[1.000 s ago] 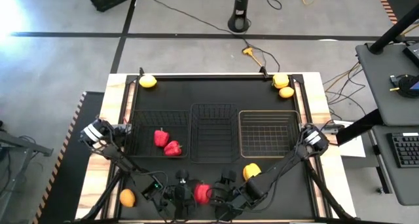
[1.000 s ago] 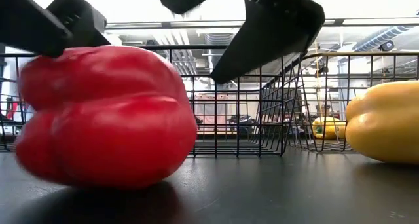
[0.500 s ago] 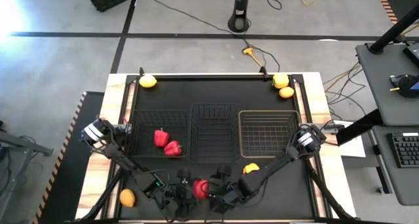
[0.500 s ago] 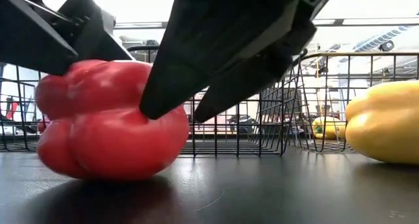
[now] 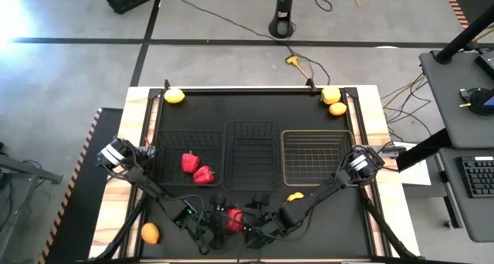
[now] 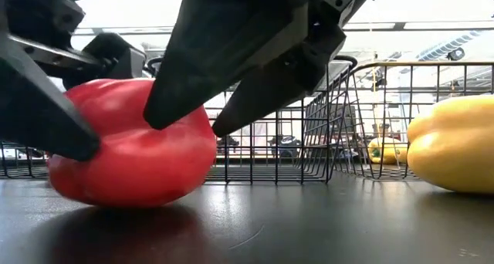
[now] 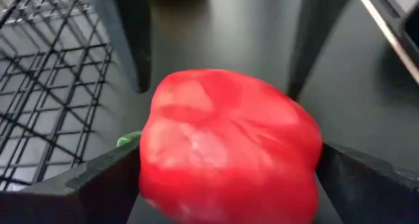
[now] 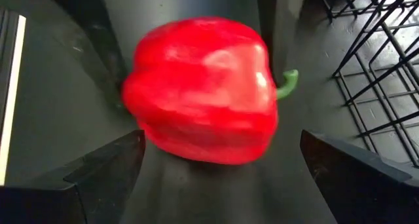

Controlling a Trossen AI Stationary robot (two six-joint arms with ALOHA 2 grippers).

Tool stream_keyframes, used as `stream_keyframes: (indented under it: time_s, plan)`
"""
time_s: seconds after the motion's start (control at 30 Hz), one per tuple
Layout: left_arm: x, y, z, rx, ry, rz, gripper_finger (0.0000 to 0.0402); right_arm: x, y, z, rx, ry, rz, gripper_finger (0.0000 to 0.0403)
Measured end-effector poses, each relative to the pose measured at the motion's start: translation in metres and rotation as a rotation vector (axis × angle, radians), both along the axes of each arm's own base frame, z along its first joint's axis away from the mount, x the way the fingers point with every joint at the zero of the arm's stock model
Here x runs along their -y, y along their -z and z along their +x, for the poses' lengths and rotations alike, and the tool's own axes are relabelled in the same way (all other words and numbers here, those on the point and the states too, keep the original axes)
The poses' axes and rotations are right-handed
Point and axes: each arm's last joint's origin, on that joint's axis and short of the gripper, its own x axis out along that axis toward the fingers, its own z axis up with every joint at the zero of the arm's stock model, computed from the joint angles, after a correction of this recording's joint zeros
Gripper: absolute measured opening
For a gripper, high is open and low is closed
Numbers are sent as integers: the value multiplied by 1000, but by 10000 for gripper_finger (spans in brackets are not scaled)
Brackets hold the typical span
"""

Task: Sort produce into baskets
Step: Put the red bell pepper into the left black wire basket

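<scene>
A red bell pepper [image 5: 233,219] lies on its side on the black mat near the table's near edge, green stem [image 8: 287,84] level. My left gripper [image 5: 218,220] is open and comes at it from the left, a finger on each side of it [image 7: 229,185]. My right gripper [image 5: 248,218] is open and comes from the right, its fingers astride the pepper's other end [image 8: 219,178]. Two red peppers [image 5: 197,168] lie in the left black basket [image 5: 164,157]. The middle black basket [image 5: 252,157] and the pale wire basket [image 5: 315,157] hold nothing. My left gripper's fingers [image 7: 98,181] stand close against the pepper's two sides [image 7: 152,158], level with the mat; I cannot tell whether they touch. The pepper rests on the mat. My right gripper's fingers [image 6: 231,86] slant down over the pepper's upper side [image 6: 166,117]; I cannot tell whether they touch.
A yellow pepper [image 5: 295,196] lies by my right arm, in front of the pale basket. An orange fruit [image 5: 150,233] lies at the near left edge. A lemon [image 5: 175,96] is at the far left corner, and two yellow pieces [image 5: 333,100] at the far right.
My right gripper has gone toward the table's left and down over the red pepper. The pepper has slid a little toward the left and far side and turned on the mat. My left gripper has come down around it from the left.
</scene>
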Motion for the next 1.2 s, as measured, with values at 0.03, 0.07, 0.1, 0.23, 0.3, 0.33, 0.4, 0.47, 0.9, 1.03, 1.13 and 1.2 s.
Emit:
stream_keyframes:
  time_s: [0.03,0.07,0.1,0.23,0.3,0.33,0.4,0.47,0.9,1.03,1.13,1.2]
  plan:
    - [0,1,0,-1,-5,-4,400,0,0,0,1,0,1,398]
    - [-1,1,-1,2,-9,-8,400,0,0,0,1,-2,-1,398]
    - [-1,2,-1,6,-12,-10,400,1,0,0,0,-5,-5,398]
    - [1,1,-1,25,-8,-10,400,2,0,1,1,-7,-9,398]
    - [1,1,-1,31,-13,-12,398,2,0,2,0,-7,-9,398]
    - [1,1,-1,31,-14,-15,394,3,0,2,0,-6,-9,398]
    - [2,1,-2,33,-19,-27,381,3,0,2,0,-5,-8,398]
    - [3,1,-3,33,-19,-34,364,3,-1,2,0,-7,-6,398]
    - [38,-47,-48,116,71,-90,336,-34,-52,-12,-50,-10,66,398]
    - [39,-88,-73,160,70,-38,336,-52,-67,-22,-16,0,88,398]
    - [29,-118,-91,203,42,18,336,-61,-72,-27,19,19,80,398]
    - [16,-134,-100,232,-1,51,336,-64,-72,-30,36,42,79,398]
